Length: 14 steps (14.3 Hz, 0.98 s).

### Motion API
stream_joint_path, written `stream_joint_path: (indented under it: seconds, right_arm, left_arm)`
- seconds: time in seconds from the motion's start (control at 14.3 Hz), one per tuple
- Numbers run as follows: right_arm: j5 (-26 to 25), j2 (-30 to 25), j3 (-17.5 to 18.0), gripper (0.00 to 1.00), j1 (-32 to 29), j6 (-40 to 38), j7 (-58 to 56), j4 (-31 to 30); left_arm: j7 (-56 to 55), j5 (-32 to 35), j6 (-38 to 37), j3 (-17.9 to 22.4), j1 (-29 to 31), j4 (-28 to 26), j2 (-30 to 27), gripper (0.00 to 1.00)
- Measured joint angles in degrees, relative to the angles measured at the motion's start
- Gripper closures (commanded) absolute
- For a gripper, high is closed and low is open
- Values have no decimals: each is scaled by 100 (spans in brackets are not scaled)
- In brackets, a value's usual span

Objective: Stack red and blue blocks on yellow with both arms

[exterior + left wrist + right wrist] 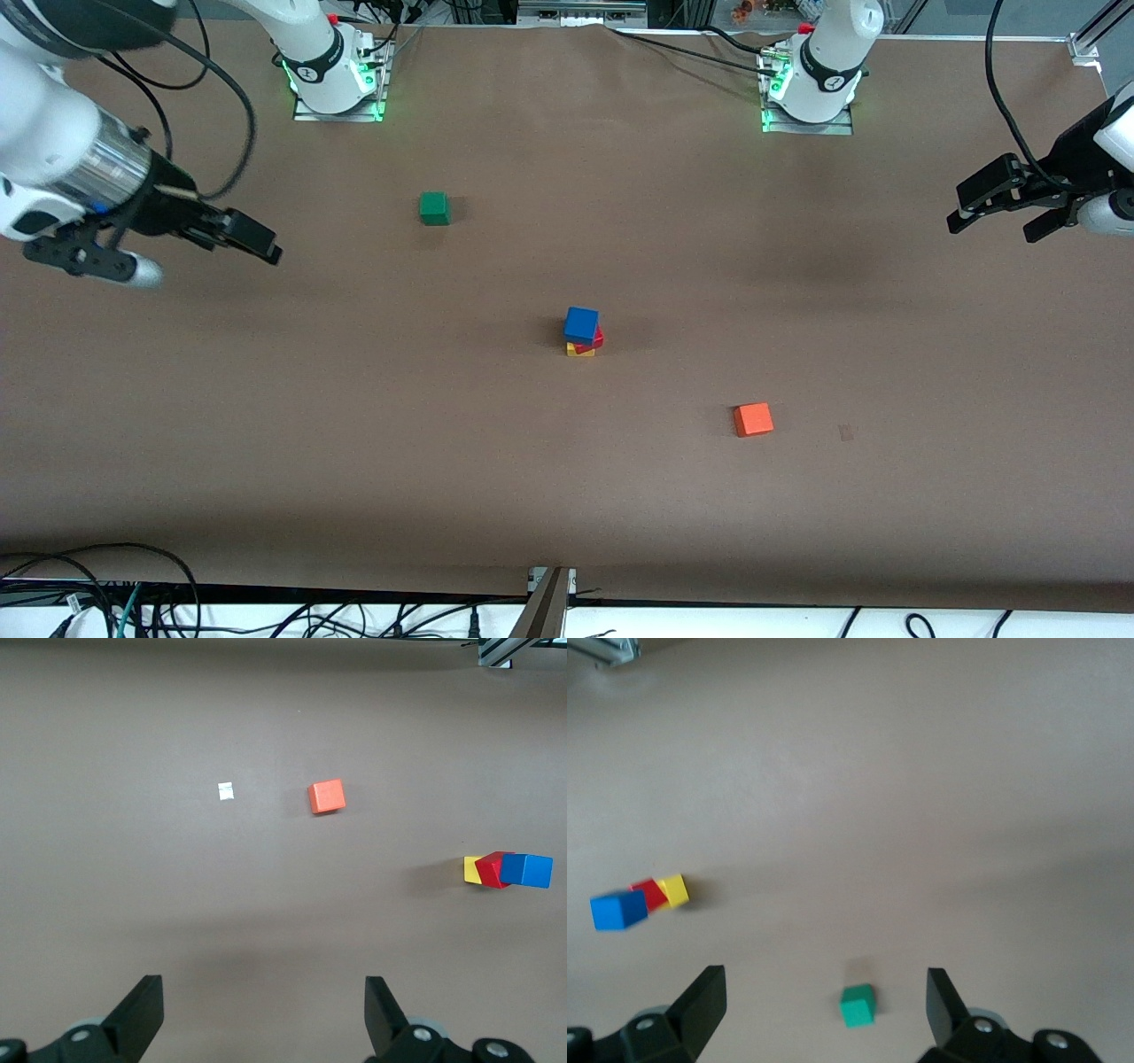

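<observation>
In the middle of the table a blue block [581,323] sits on a red block [594,339], which sits a little askew on the yellow cube [574,350]. The stack also shows in the left wrist view, blue [526,870], red [493,870], yellow [471,870], and in the right wrist view, blue [618,910], red [648,895], yellow [676,889]. My left gripper [990,227] [263,1001] is open and empty, up in the air at the left arm's end of the table. My right gripper [257,241] [824,992] is open and empty at the right arm's end, away from the stack.
A green cube [434,208] [858,1005] lies farther from the front camera than the stack, toward the right arm's base. An orange-red cube [753,419] [327,796] lies nearer, toward the left arm's end, with a small paper scrap [846,432] [226,791] beside it.
</observation>
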Motion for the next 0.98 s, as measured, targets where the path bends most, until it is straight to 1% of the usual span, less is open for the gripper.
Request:
stream_joint_path:
  seconds: [0.07,0.14,0.21,0.35,0.42,0.49,0.63,0.98]
  right_arm:
    - [-128,-170,19,0,-22,2,-165,-205]
    - [-341,-282,127,0,-109,1,-339,-352]
    - [-535,-345,407,0,-347,-4,-507,-443]
    - [-799,-389,1293,0,-1153,-41,-771,-509]
    - [-863,-395,1631,0,-1494,-88,-856,-511]
    - [-881,-398,1783,0,-1680,-118,-958,-512]
    - [-929,-399,1836,0,-1793,-132,-1148,-512]
    - [-955,-399,1844,0,-1808,-129,-1297,-511]
  left_arm:
    - [0,0,0,0,0,0,0,0]
    - [0,0,0,0,0,0,0,0]
    - [0,0,0,-1,0,0,0,0]
    - [0,0,0,3,1,-1,1,0]
    - [0,0,0,10,5,-9,5,0]
    - [0,1,0,18,10,-17,16,0]
    - [0,1,2,33,22,-20,52,0]
    - [0,1,71,39,25,-20,93,0]
